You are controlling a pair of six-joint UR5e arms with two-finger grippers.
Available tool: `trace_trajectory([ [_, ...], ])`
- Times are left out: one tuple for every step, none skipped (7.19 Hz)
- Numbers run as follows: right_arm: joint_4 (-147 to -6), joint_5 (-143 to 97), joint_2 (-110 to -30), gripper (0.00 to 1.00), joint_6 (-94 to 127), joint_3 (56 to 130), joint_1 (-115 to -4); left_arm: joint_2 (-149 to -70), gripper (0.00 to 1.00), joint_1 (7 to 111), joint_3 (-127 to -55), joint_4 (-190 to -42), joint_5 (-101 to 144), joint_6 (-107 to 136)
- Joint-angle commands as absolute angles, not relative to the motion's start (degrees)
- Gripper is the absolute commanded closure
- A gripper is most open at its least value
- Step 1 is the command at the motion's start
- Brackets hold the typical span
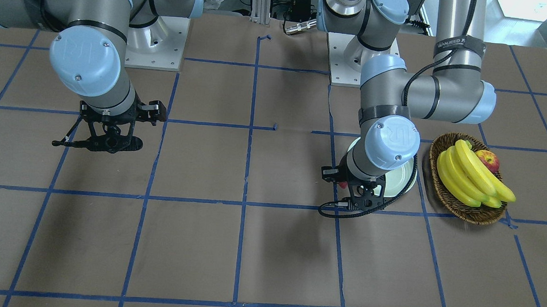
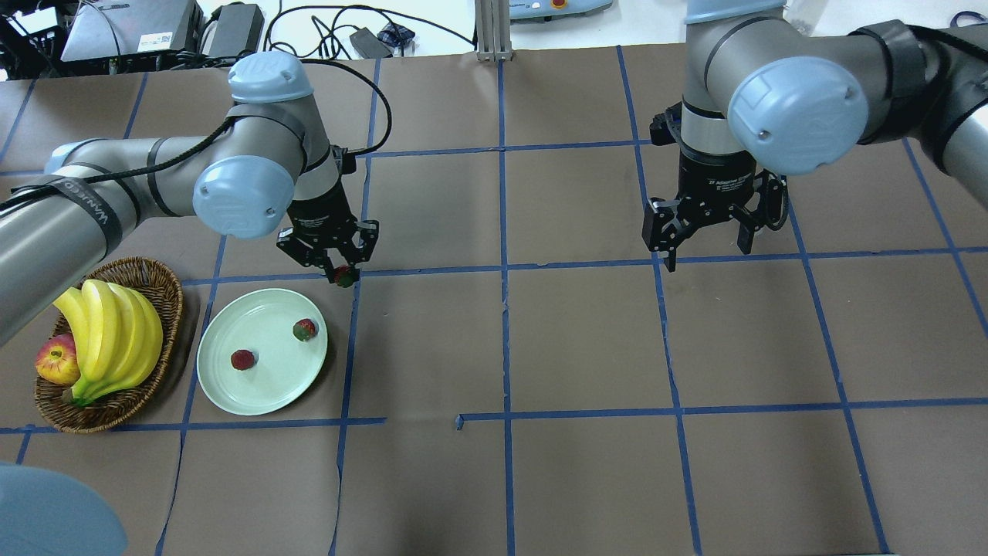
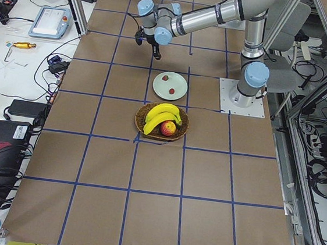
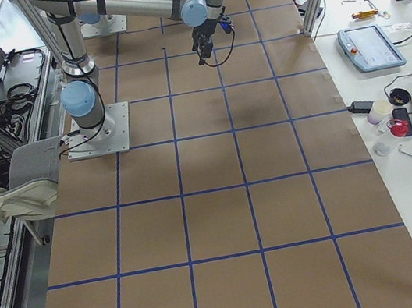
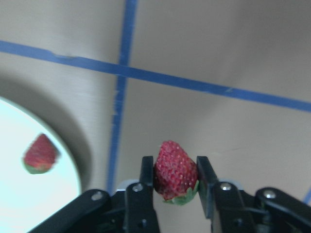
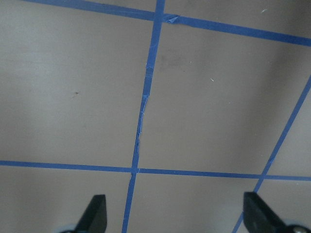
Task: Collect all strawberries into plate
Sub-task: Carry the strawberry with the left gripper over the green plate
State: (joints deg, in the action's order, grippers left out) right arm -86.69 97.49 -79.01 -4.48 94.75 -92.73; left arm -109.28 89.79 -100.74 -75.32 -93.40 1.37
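Black in finish, the left tool (image 2: pixel 342 270) was observed clenched on a strawberry (image 5: pixel 175 170). The fruit was pinched at its sides between the two fingers, with its green cap toward the tool body. The tool pointed downward and held the berry above the counter (image 2: pixel 587 347), close to a crossing of blue tape (image 2: pixel 502 232) lines. The berry stood just outside the plate's (image 2: pixel 231 394) rim, off its far right edge as seen from behind the robot, and not over the plate itself.

The pale green plate lay flat on the brown-papered counter. A second strawberry (image 2: pixel 243 359) lay near its middle. A third strawberry (image 2: pixel 305 330) lay nearer the rim on the side toward the left tool. The two were apart from each other.

Just beside the plate, on its outer side, stood a wicker basket (image 2: pixel 166 293) containing a bunch of bananas (image 2: pixel 108 332) and an apple (image 2: pixel 56 361).

The right tool (image 2: pixel 706 253) hung well apart from all of this, over bare counter in the other half. Its fingers were spread wide and grasped nothing; its wrist view showed only paper and tape lines between them.
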Motion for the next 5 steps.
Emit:
trace_trajectory([
  [-86.8,97.4,-78.8,0.0,-4.5,94.8,-92.7,-107.9,1.0,82.2,-104.9,-76.5,-97.2,-16.0],
  [-86.7,97.4,-78.7,0.0,-4.4,94.8,-92.7,-107.6,1.0,81.0,-106.6,-76.5,-97.3,-17.3],
  [-86.7,97.5,-78.7,0.0,-4.1,94.8,-92.7,-107.6,1.0,80.9,-107.7,-76.6,-99.4,-17.7],
  [-86.8,97.6,-78.7,0.0,-4.0,94.7,-92.7,-107.6,0.95,80.9,-108.0,-76.5,-100.7,-18.4],
  [-86.7,97.4,-78.8,0.0,-3.8,94.7,-92.3,-107.4,0.01,81.4,-107.9,-76.6,-101.0,-18.6],
])
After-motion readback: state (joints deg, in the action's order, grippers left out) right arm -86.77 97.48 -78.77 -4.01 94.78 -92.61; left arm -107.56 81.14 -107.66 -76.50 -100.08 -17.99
